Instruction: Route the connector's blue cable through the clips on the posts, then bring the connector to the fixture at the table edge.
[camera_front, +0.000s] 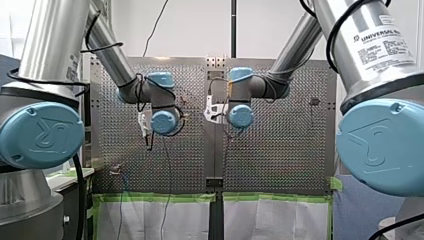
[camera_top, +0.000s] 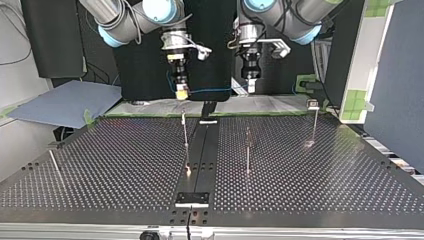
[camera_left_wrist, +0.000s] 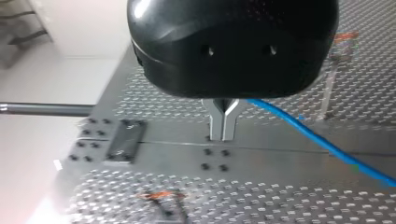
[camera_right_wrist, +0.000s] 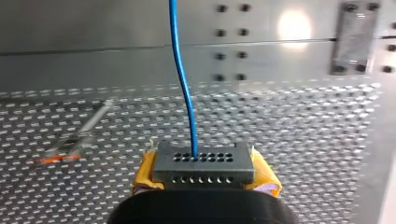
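Item: connector (camera_right_wrist: 204, 163), grey, two rows of holes in its face, with blue cable (camera_right_wrist: 183, 84) leaving one hole. Location: grasped across its sides by my right gripper (camera_right_wrist: 204, 176), whose fingers are clenched on it with yellow pads (camera_right_wrist: 145, 170); carried in the air over the far edge of the tabletop (camera_top: 125, 165) in the top view, touching no post. Cable: runs level and fairly taut from the connector to my left gripper (camera_left_wrist: 223, 126), whose metal fingers are pressed together, apparently pinching it. Posts: a thin post near the centre strip (camera_top: 185, 131), a second post beside it (camera_top: 247, 150), a third post at the top view's right (camera_top: 314, 122); no cable in any clip. Step in hand, as judged: start of routing, the span held ready above the posts. Next move, as judged: both arms lower together, keeping the span taut, and lay it into the nearest post's clip; the clips are too small to read.
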